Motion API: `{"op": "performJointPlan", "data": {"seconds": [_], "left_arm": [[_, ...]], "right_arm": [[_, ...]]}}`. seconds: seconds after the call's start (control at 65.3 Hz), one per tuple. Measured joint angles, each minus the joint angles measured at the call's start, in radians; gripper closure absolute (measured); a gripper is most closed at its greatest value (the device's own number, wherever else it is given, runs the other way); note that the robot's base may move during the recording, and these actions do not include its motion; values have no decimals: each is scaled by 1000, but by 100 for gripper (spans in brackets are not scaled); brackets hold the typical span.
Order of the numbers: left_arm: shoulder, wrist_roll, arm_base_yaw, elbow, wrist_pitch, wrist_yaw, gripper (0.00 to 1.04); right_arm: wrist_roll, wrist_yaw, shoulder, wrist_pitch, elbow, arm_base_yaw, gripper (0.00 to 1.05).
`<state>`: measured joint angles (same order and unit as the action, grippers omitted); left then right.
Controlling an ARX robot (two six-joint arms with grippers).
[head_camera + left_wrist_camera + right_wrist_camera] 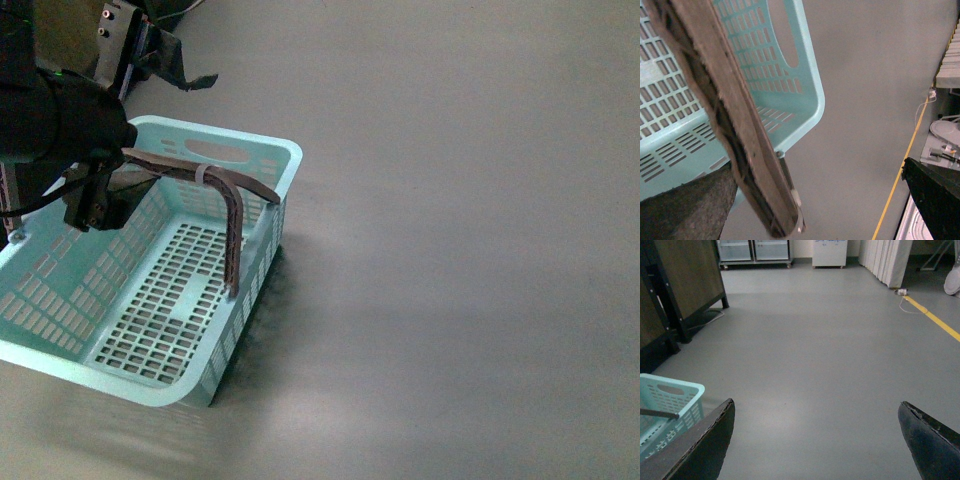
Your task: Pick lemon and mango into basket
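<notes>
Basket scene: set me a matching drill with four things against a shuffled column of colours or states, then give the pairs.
Things:
1. basket
2. handle
3. floor line
4. right gripper

Colours or states:
A. yellow
B. open, holding nothing
C. light aqua
D. grey-brown

Pairs: 1-C, 2-D, 3-A, 4-B

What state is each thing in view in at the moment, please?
basket: upright, no fruit visible inside
handle: raised above the basket
left tool: open, at the handle, not clamped on it
right tool: open, holding nothing
</notes>
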<state>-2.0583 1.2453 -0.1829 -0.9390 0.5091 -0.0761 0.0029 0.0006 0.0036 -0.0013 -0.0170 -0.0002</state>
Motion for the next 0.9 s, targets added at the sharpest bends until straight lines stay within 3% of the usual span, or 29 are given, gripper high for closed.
{"op": "performJointPlan", "data": {"seconds": [0.72,0.904], "left_arm": [[-290,21,83,-368,-133,32,8],[-292,21,72,-374,-138,44,44]], "right_arm": [[0,0,0,0,0,0,9],[0,0,0,0,0,0,9]]}}
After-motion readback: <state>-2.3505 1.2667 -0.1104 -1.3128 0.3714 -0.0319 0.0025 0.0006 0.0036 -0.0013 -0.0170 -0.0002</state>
